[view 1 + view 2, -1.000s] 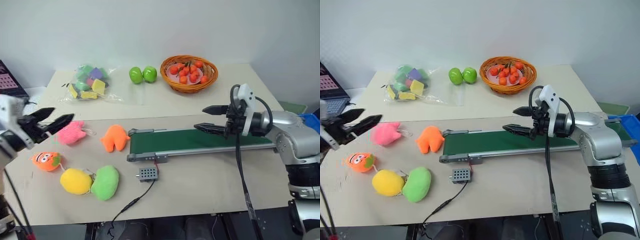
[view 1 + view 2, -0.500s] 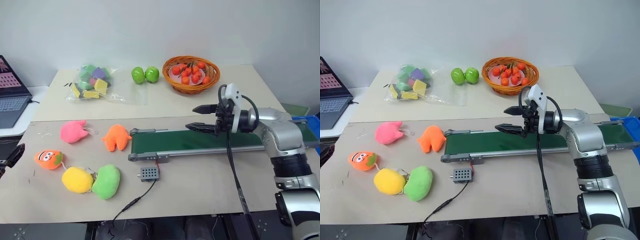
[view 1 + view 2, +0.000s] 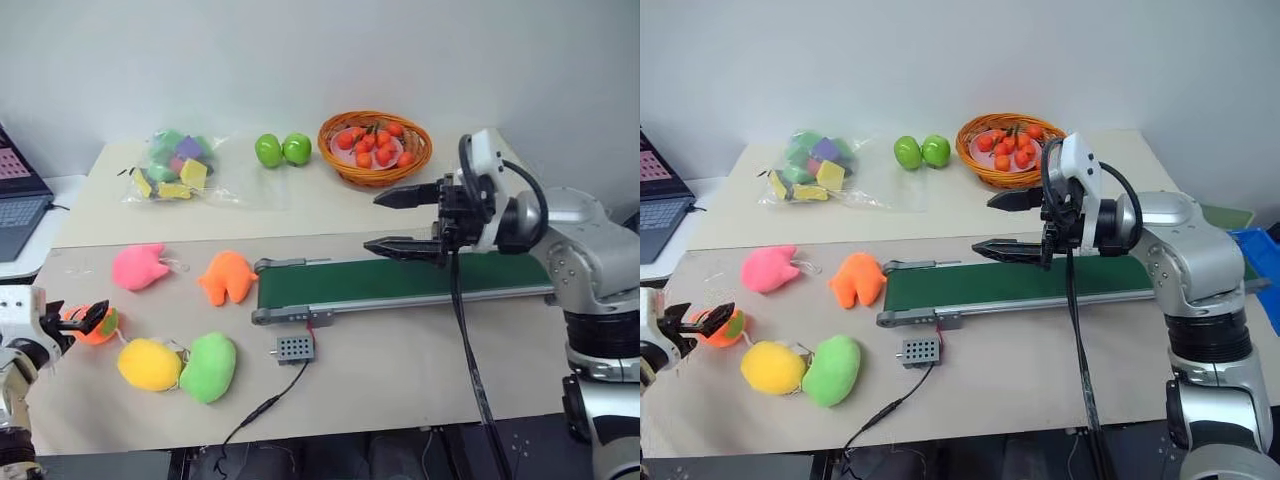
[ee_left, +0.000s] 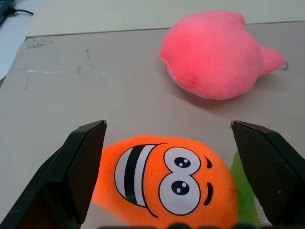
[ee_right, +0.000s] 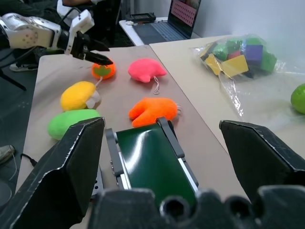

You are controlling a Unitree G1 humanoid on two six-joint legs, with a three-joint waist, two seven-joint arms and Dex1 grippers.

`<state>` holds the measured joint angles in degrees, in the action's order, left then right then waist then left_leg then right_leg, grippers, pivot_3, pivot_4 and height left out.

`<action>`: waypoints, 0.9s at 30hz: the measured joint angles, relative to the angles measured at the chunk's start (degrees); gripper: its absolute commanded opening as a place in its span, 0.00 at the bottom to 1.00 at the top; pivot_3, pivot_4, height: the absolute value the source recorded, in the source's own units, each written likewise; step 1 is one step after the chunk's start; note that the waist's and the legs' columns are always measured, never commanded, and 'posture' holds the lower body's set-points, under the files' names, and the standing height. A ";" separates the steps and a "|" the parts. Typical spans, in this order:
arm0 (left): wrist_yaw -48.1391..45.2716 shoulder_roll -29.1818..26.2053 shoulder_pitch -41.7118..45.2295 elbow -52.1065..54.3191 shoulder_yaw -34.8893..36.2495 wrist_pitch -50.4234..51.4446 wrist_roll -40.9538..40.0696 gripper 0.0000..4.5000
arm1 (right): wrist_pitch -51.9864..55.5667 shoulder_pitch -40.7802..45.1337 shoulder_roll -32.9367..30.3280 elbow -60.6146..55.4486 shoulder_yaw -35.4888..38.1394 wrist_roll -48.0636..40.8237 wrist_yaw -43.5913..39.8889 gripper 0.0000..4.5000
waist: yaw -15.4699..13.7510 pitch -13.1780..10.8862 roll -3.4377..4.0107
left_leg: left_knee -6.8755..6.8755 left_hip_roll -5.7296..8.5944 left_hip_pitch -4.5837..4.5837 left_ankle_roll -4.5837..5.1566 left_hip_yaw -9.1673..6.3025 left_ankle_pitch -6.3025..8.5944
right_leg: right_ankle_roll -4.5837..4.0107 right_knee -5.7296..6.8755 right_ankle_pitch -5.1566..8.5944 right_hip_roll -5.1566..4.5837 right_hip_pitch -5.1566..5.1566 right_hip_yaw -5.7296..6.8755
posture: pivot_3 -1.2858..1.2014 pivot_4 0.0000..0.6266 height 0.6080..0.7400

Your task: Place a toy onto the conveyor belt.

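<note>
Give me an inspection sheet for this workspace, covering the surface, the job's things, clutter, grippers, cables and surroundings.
Surface: beige table, scuffed near its left edge.
Job's things: orange face toy lies on the table, not yet on the conveyor belt, whose green belt carries nothing.
Clutter: pink plush, orange legged plush, yellow plush, green plush, bag of blocks, two green apples, basket of small orange fruits.
Grippers: left gripper open, fingers either side of the face toy; right gripper open above the belt, holding nothing.
Cables: black cable runs from a small grey box off the front edge.
Surroundings: laptop at left, white wall behind.
</note>
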<state>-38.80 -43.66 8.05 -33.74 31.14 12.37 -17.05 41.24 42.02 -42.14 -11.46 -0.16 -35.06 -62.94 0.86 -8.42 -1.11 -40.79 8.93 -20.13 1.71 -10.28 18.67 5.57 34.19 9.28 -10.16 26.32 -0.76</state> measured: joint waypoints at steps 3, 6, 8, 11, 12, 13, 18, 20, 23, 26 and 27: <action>0.24 0.00 0.95 -3.13 -1.39 -0.97 0.56 0.99 | 0.67 -0.04 -0.95 -0.71 0.69 -0.01 0.91 1.00 | 0.00 0.00 0.00 | 0.00 0.00 0.00 0.00 0.01 0.00 | 0.00 0.00 0.00 0.00 0.02 0.00 | 0.52 0.24 1.00; 0.68 -0.68 1.93 -5.97 -1.93 -1.74 1.21 0.94 | 0.72 -0.12 -1.75 -1.35 1.02 0.00 1.31 1.00 | -0.02 0.00 0.00 | 0.00 0.00 0.00 0.00 0.02 0.00 | 0.00 0.00 0.00 0.00 0.02 0.00 | 0.52 0.24 1.00; 0.69 -1.37 2.95 -8.08 -2.61 -2.07 1.44 0.82 | 0.72 -0.18 -1.87 -1.57 1.02 0.00 1.65 1.00 | -0.01 0.00 0.00 | -0.01 0.00 0.01 0.00 0.02 0.00 | 0.00 -0.01 0.00 0.00 0.02 -0.01 | 0.52 0.24 1.00; 0.56 -1.63 3.68 -9.88 -3.35 -2.25 1.53 0.61 | 0.72 -0.18 -2.13 -1.57 1.02 0.02 1.90 1.00 | 0.02 0.00 0.01 | -0.01 -0.01 0.03 0.00 0.06 0.00 | 0.00 0.00 0.00 0.00 0.02 -0.03 | 0.52 0.24 1.00; 0.49 -1.63 3.88 -10.11 -3.52 -2.35 1.48 0.52 | 0.72 -0.18 -2.24 -1.56 1.02 0.05 1.93 1.00 | 0.03 0.00 0.01 | -0.01 -0.01 0.04 0.00 0.06 0.00 | 0.00 0.00 0.00 0.00 0.02 -0.03 | 0.52 0.24 1.00; 0.45 -1.64 4.07 -10.27 -3.60 -2.40 1.47 0.44 | 0.72 -0.18 -2.31 -1.55 1.01 0.06 1.94 1.00 | 0.01 0.01 0.02 | -0.01 -0.01 0.04 0.00 0.07 0.00 | 0.00 0.00 0.00 -0.01 0.02 -0.03 | 0.52 0.24 1.00; 1.28 -1.79 4.70 -11.02 -3.65 -3.08 1.45 0.12 | 0.69 -0.18 -2.50 -1.48 1.01 0.20 1.97 1.00 | 0.00 0.02 0.04 | 0.00 -0.01 0.15 0.00 0.13 0.00 | 0.00 0.00 0.00 -0.03 0.01 -0.05 | 0.52 0.24 1.00; 2.06 -2.30 4.74 -11.47 -3.82 -3.62 1.65 0.12 | 0.66 -0.18 -2.50 -1.45 0.99 0.34 1.97 1.00 | 0.02 0.02 0.04 | 0.00 -0.03 0.17 0.00 0.15 0.00 | 0.00 0.02 0.00 -0.02 0.00 -0.05 | 0.52 0.24 1.00; 5.10 -4.94 4.62 -13.75 -3.63 -4.07 2.58 0.12 | 0.52 -0.18 -2.65 -1.24 0.94 0.62 1.92 1.00 | 0.24 0.01 0.04 | 0.00 -0.11 0.19 -0.01 0.22 0.00 | -0.05 0.02 -0.03 0.03 0.02 -0.06 | 0.52 0.24 1.00; 9.37 -9.35 5.73 -16.80 -2.14 -5.11 3.38 0.12 | 0.31 -0.20 -2.68 -0.31 0.93 0.96 1.75 1.00 | 0.13 -0.04 -0.08 | 0.00 -0.15 0.17 -0.02 0.23 0.01 | -0.05 0.01 -0.03 0.06 0.05 -0.03 | 0.52 0.24 1.00; 10.14 -10.89 7.20 -16.95 -1.27 -5.20 3.37 0.12 | 0.22 -0.20 -2.72 0.06 0.93 1.18 1.74 1.00 | 0.00 -0.09 -0.20 | -0.01 -0.18 0.16 -0.02 0.23 0.01 | -0.06 0.02 -0.04 0.08 0.06 -0.03 | 0.52 0.24 1.00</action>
<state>-28.66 -54.56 15.25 -50.69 29.87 7.17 -13.68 41.45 41.83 -44.86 -11.40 0.77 -33.88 -61.19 0.87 -8.51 -1.31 -40.81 8.75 -19.97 1.69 -10.05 18.68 5.51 34.21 9.24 -10.08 26.37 -0.78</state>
